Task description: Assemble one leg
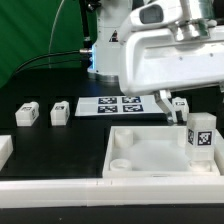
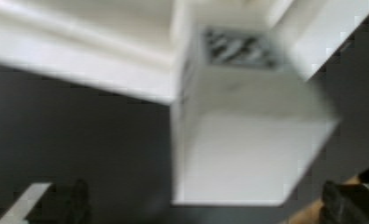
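White plastic leg (image 1: 201,135) stands upright, long axis vertical, in the tray's (image 1: 140,160) near corner on the exterior view's right. Gripper (image 2: 195,205) gapes open, empty, with the leg centred straight ahead.

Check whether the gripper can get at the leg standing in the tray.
Probably yes. The leg stands upright in the tray, clear of other parts, and the wrist view seems to show it between the open fingers of the gripper.
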Controlling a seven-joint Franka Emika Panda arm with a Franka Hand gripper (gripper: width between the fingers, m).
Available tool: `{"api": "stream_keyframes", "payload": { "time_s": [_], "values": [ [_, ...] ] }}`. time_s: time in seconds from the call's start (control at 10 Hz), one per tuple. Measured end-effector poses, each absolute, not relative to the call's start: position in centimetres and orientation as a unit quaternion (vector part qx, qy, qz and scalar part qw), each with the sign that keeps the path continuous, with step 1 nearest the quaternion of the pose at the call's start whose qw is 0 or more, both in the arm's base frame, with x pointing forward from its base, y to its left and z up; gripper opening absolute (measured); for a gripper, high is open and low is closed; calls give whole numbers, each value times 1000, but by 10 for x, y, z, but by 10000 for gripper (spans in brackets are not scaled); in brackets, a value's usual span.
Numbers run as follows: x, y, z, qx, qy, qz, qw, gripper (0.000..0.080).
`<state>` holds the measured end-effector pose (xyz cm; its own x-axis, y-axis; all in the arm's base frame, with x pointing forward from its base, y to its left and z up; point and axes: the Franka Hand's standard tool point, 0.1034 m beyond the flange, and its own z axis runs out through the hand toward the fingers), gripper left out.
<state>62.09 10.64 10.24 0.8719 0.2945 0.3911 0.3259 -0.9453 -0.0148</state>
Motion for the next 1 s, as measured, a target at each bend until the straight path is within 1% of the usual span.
{"api": "stream_keyframes", "payload": {
  "time_s": [0.2, 0.4, 0.5, 0.8, 1.0],
  "values": [
    [621, 102, 108, -984, -142, -102, 44, 649],
    [612, 103, 110, -990, -133, -22, 51, 649],
    [617, 103, 110, -989, -133, -36, 50, 649],
    [616, 103, 108, -989, -131, -34, 50, 649],
    [618, 99, 102, -991, -116, -36, 49, 649]
  ]
}}
